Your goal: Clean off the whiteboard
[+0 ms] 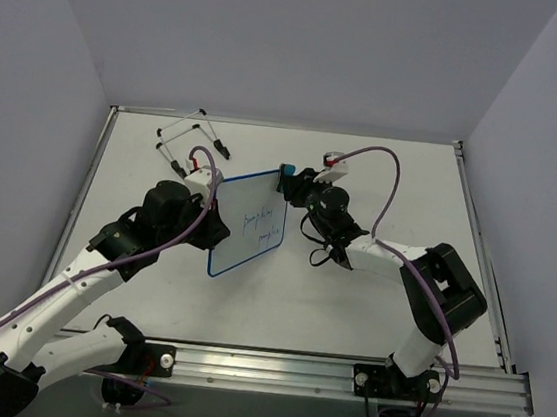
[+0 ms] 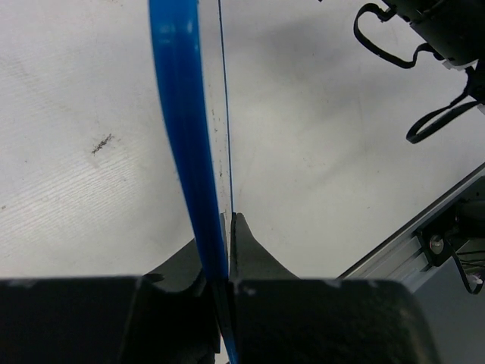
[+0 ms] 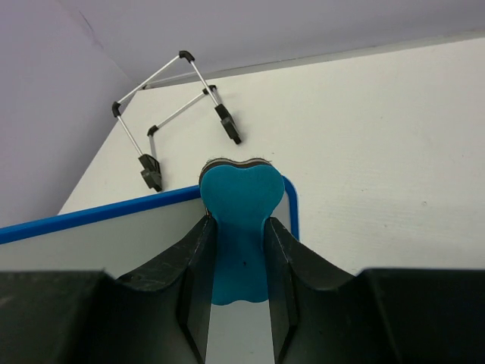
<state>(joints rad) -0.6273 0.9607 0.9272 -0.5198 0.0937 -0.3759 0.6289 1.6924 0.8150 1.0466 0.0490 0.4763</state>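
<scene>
The whiteboard (image 1: 249, 223), white with a thin blue frame, carries blue handwriting near its middle. My left gripper (image 1: 216, 193) is shut on its left edge and holds it tilted above the table; in the left wrist view the blue frame (image 2: 182, 129) runs edge-on between the pads. My right gripper (image 1: 294, 182) is shut on a small blue eraser (image 3: 236, 227), whose head rests at the board's far right corner (image 3: 291, 199). The writing lies below the eraser in the top view.
A thin wire easel stand (image 1: 190, 143) lies on the table behind the board, near the back left corner. The right arm's cables (image 2: 424, 83) loop over the table beside the board. A metal rail (image 1: 341, 369) runs along the near edge.
</scene>
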